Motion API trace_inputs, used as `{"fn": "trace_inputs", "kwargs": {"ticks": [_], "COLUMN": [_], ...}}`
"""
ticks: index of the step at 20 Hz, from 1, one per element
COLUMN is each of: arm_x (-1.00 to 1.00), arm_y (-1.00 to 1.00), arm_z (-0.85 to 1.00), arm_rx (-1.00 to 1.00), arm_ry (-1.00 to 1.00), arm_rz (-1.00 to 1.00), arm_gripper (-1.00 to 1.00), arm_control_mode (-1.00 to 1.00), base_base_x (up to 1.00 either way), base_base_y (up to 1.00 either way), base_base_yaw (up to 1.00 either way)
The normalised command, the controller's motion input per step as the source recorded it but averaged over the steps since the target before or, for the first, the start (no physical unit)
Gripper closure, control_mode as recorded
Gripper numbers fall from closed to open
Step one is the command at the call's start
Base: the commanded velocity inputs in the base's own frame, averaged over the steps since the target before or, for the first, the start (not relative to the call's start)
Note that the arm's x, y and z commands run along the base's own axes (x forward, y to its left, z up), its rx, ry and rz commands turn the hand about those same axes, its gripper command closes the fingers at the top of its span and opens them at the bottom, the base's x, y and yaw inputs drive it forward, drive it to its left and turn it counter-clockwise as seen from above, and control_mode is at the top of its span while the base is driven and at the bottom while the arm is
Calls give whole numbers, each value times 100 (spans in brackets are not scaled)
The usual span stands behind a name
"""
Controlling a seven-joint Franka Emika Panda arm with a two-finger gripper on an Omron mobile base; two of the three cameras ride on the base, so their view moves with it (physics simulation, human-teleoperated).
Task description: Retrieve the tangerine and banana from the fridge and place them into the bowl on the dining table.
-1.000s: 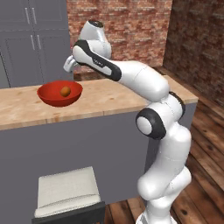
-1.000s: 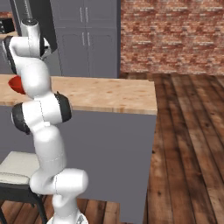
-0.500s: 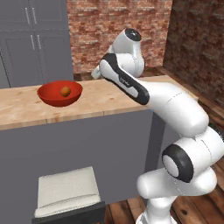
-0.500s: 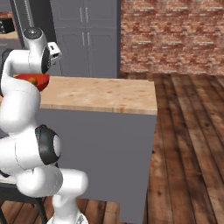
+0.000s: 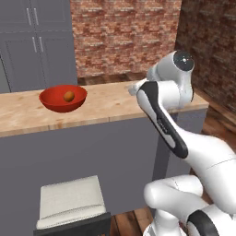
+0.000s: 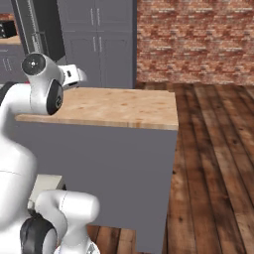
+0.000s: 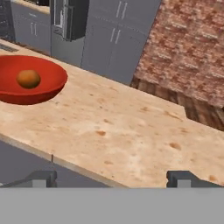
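- Nearest, at the bottom of the hand view, the gripper (image 7: 113, 178) shows its two dark fingertips (image 7: 40, 178) set wide apart with nothing between them: it is open and empty.
- Just beyond the tips lies the front edge of the dining table (image 7: 131, 135), a light wooden top over a plain grey base; in the left base view a pale cushioned stool (image 5: 69, 202) stands on the floor in front of that base.
- Further along the top, to the left in the hand view, sits the bowl (image 7: 48, 83), glossy red and shallow, well apart from the gripper.
- Inside it rests the tangerine (image 7: 29, 78), a small orange ball on the bowl's floor; the left base view shows the same, with the fruit (image 5: 68, 96) near the middle of the red dish (image 5: 50, 97).
- Behind the table stand grey panelled cabinets (image 5: 41, 41) and a red brick wall (image 5: 124, 37).
- Farthest, at the upper left of the hand view, is the dark fridge (image 7: 72, 19); whether its door is open I cannot tell.
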Motion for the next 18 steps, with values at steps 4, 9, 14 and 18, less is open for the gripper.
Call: {"fn": "trace_inputs", "kwargs": {"ticks": [4,9,14,18], "arm_x": [-100,-100,-99,-64], "arm_y": [-81,-67,-28,20], "arm_z": [32,25,-7,-40], "arm_rx": [4,10,5,-4], "arm_ry": [5,3,2,10], "arm_rz": [-23,-13,-1,1], "arm_gripper": [-100,-100,-100,-100], "arm_control_mode": [-100,-100,-100,-100], "base_base_x": [0,0,0,0], "base_base_y": [0,0,0,0], "base_base_yaw": [0,0,0,0]}}
